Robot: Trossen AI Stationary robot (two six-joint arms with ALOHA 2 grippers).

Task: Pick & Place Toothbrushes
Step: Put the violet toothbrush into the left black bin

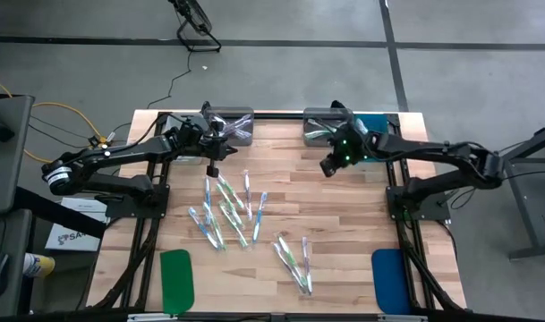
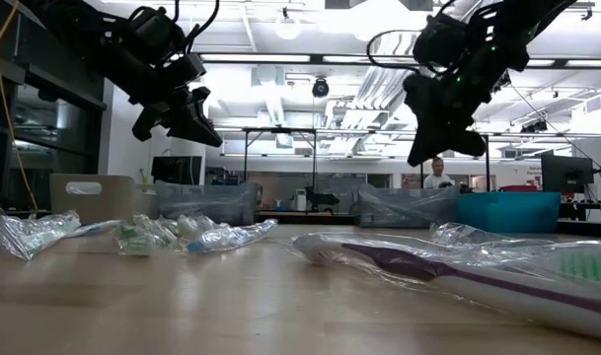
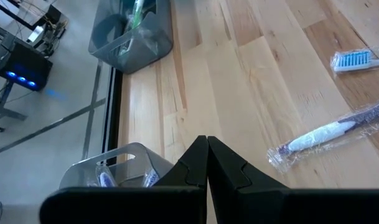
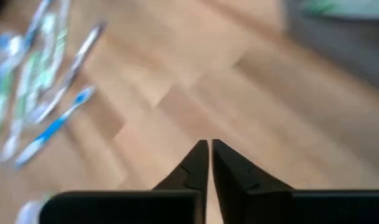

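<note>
Left end effector (image 1: 212,169): closed, empty, above the wooden surface (image 1: 344,206) at 11 o'clock
Right end effector (image 1: 327,167): closed, empty, at 1 o'clock
Clear-wrapped toothbrushes (image 1: 229,207): scattered mid-surface

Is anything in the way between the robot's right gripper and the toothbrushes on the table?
Nothing visible is. The right gripper hangs shut above bare wood, and the toothbrushes lie in the open farther along the table.
</note>
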